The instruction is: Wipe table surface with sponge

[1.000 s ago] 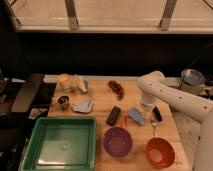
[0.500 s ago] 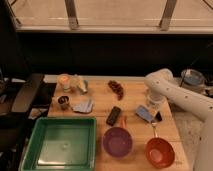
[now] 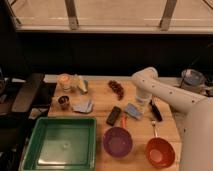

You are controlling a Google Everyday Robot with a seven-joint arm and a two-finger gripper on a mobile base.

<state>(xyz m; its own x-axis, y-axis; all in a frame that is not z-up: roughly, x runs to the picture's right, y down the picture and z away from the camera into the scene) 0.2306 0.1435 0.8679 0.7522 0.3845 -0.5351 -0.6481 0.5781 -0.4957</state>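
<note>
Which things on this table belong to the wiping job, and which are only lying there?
For the job: small light-blue rectangular sponge; light brown wooden table surface; the robot's tool, shut, holding the sponge.

Just lying about: green plastic tray; round purple bowl; round orange bowl; black rectangular bar; grey-blue crumpled cloth.

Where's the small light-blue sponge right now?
In the camera view, the small light-blue rectangular sponge is held in the pincer right of centre, to the right of the black rectangular bar, beyond the purple bowl.
</note>
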